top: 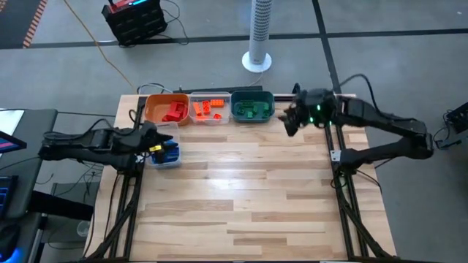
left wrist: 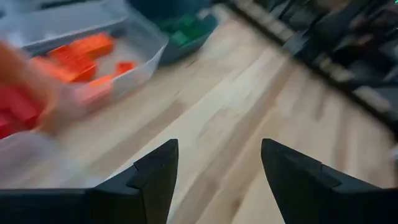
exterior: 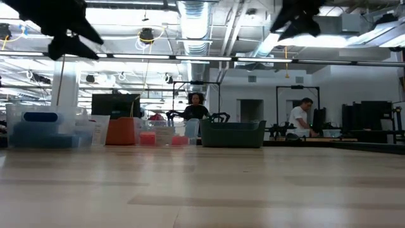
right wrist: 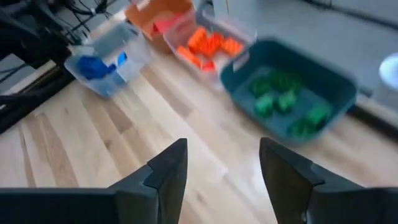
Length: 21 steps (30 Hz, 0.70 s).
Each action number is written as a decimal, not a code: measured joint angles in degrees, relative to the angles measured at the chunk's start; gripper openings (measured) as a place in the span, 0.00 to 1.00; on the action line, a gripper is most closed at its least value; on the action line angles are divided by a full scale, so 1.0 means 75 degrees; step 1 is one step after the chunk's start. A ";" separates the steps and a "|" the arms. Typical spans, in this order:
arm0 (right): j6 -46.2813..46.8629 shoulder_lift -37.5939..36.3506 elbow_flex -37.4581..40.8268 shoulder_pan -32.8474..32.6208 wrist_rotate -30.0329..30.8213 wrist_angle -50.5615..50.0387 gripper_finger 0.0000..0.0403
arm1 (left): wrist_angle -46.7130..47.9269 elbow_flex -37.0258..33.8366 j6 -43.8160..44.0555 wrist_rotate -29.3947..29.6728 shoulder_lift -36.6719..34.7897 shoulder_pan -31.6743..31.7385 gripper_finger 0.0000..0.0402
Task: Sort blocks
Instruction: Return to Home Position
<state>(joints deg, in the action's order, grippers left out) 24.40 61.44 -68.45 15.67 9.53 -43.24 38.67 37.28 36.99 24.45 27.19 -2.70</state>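
Note:
All the blocks I can see lie in four bins. Red blocks (top: 174, 111) fill the orange bin (top: 155, 108), orange blocks (right wrist: 208, 45) the clear bin (top: 209, 100), and green blocks (right wrist: 283, 99) the teal bin (right wrist: 329, 81). These three bins stand in a row at the table's far edge. Blue blocks (right wrist: 93, 67) lie in a second clear bin (top: 165, 161) near the left edge. My left gripper (left wrist: 217, 180) hovers open above that blue-block bin. My right gripper (right wrist: 221, 174) hovers open just right of the teal bin. Nothing is between the fingers of either.
The wooden tabletop (top: 241, 197) stretches bare from the bins to the near edge. A white tower fan (top: 258, 36) stands on the floor beyond the far edge. In the low view, people (exterior: 196, 107) are in the room behind the table.

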 joint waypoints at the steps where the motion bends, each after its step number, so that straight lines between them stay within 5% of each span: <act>1: 0.0220 -0.0199 0.0377 -0.0110 0.0058 0.0143 0.51 | -0.0409 -0.0227 -0.0021 -0.0003 -0.0172 -0.0045 0.56; 10: 0.2011 -0.1571 0.2778 -0.1376 0.0961 0.1350 0.47 | -0.1836 -0.1701 0.0212 -0.0012 -0.1176 -0.0318 0.47; 21: 0.3258 -0.2895 0.4790 -0.3381 0.3209 0.2731 0.38 | -0.2824 -0.2696 0.0377 -0.0009 -0.2138 -0.0490 0.35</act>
<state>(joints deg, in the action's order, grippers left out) 48.83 39.74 -32.53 -9.68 33.60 -22.75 17.49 17.06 39.82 24.38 11.16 -6.37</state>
